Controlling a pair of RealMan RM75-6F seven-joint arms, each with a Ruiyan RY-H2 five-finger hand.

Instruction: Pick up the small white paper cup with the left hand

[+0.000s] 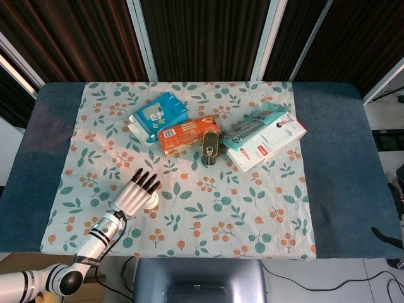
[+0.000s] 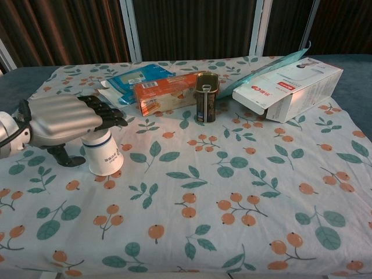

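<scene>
The left hand point(image 2: 61, 121) is held flat over the paper cup point(image 2: 103, 153), fingers stretched out and apart, thumb hanging beside the cup; nothing is gripped. The cup stands upside down left of the tablecloth's point(image 1: 252, 221) middle. The hand should be lowered and the fingers curled evenly round the wall, gently, lest it be crushed or tipped. Beyond are counted one blue pack point(image 1: 156, 117), one orange pack point(image 1: 186, 134), one dark can point(image 1: 210, 148) and one white box point(image 1: 271, 145). Only an edge of the right hand point(image 1: 399, 197) is seen; its state cannot be told.

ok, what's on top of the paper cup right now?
The left hand hangs over the paper cup, palm down, fingers stretched past its top. The cup's top is covered in both views, so contact can't be judged. Its lower body stands on the tablecloth.
</scene>
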